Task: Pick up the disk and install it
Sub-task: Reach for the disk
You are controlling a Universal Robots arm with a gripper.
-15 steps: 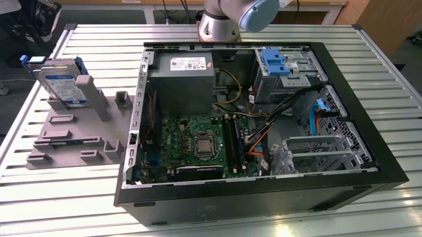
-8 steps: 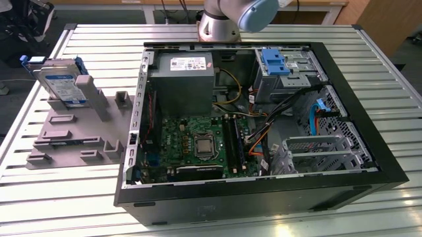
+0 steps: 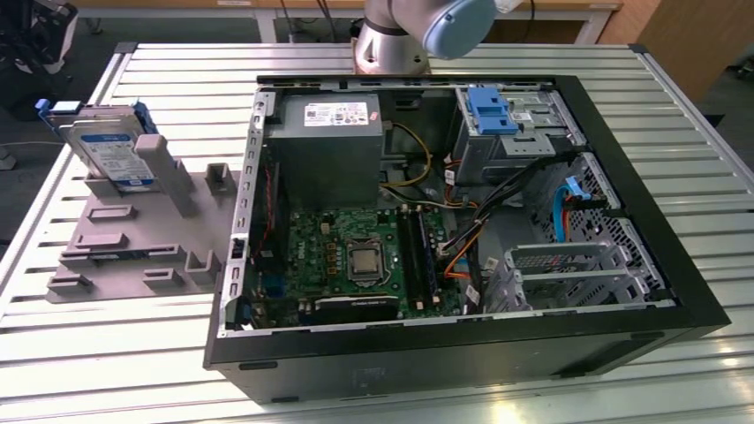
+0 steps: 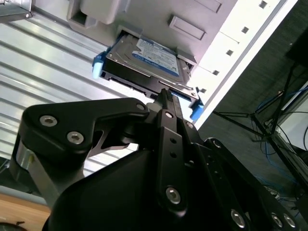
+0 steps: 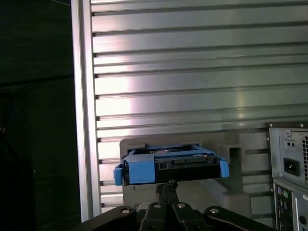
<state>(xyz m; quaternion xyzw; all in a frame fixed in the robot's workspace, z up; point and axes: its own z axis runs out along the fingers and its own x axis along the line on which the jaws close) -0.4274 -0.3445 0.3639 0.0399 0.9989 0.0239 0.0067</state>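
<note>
The disk [image 3: 109,148], a silver-grey drive with a blue-and-white label and blue side rails, leans upright in a grey holder stand [image 3: 130,238] on the exterior view's left. The disk [image 4: 149,55] also appears in both wrist views, sitting in the same grey stand [image 5: 168,166]. My gripper [image 4: 166,96] has its black fingers pressed together into one narrow tip, with nothing between them. That tip [image 5: 168,184] points at the disk's near edge. How far it stands from the disk I cannot tell.
An open black computer case [image 3: 695,309] lies on the slatted metal table, to the exterior view's right of the stand. Inside are a grey power supply box [image 3: 327,146], a motherboard [image 3: 353,256], cables and a bare blue bracket [image 3: 493,110] at a drive bay. The arm's base [image 3: 407,31] stands behind the case.
</note>
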